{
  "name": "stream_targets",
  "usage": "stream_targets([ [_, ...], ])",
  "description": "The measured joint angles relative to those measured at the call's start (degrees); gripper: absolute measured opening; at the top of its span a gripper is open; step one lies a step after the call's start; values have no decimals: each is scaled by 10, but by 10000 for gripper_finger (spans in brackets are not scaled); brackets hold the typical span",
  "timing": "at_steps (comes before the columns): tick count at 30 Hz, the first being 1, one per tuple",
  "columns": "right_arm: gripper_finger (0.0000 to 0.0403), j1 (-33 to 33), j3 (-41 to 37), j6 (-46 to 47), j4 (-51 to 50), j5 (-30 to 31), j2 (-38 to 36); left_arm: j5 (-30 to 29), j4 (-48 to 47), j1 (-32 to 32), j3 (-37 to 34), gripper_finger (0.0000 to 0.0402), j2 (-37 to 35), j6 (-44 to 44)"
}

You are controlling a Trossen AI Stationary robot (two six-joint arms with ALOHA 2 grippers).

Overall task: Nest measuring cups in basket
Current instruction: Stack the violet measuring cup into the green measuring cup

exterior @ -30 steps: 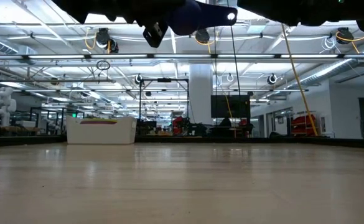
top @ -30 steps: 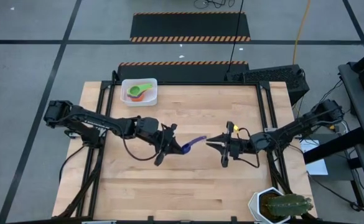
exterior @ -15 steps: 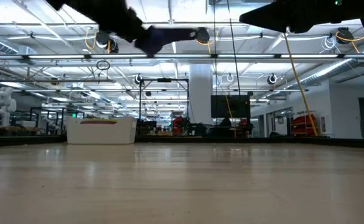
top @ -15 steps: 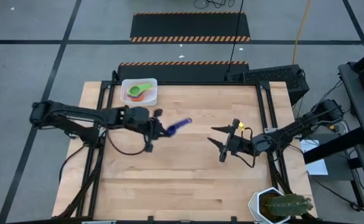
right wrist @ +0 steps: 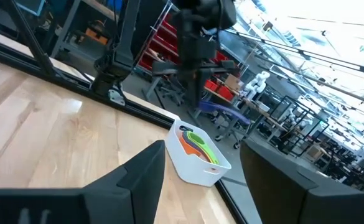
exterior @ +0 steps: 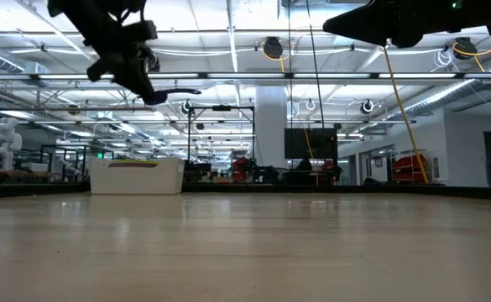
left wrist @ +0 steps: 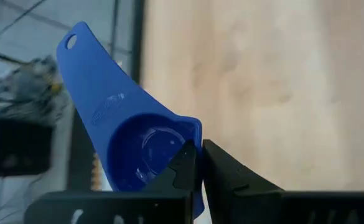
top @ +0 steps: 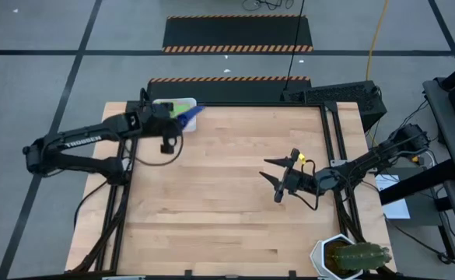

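Observation:
My left gripper [top: 179,117] is shut on a blue measuring cup [top: 190,114] and hovers over the white basket [top: 159,103] at the table's far left. In the low view it hangs well above the basket [exterior: 136,176], with the cup's handle [exterior: 180,90] sticking out sideways. A green cup [right wrist: 200,140] and an orange one [right wrist: 190,149] lie nested in the basket [right wrist: 191,169]. My right gripper [top: 267,170] stands open over the table's middle right, with nothing between its fingers. My left gripper pinches the wall of the blue cup's bowl [left wrist: 193,134] on the side away from the handle. One finger [left wrist: 183,163] is inside the bowl and the other [left wrist: 226,169] outside. The cup is lifted clear, its handle [left wrist: 85,68] pointing away from the fingers.
A white pot with a cactus [top: 350,257] stands at the table's near right corner. Bare wood lies between the two arms. A dark frame edges the table behind the basket.
My left gripper has carried the blue cup from the table's middle toward the far left corner, to above the basket, and turned about on the way. My right gripper has opened near where the cup's handle was and has since stayed in place.

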Motion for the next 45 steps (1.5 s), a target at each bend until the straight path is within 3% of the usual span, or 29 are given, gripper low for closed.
stream_targets([
  [6, 201, 0, 0, 1, -5, 0, 0, 9, 5, 111, 0, 8, 23, 102],
  [14, 201, 0, 0, 1, -20, 0, 0, 15, -10, 201, 0, 14, 77, 143],
  [25, 201, 0, 0, 1, -20, 0, 0, 14, -36, 241, 0, 29, 153, 206],
  [32, 201, 0, 0, 2, -20, 0, 0, 12, -35, 243, 0, 11, 158, 209],
  [38, 201, 0, 0, 2, -20, 0, 0, 9, -33, 243, 0, 40, 157, 209],
  [45, 201, 0, 0, 2, -20, 0, 0, 6, -32, 243, 0, 39, 157, 205],
])
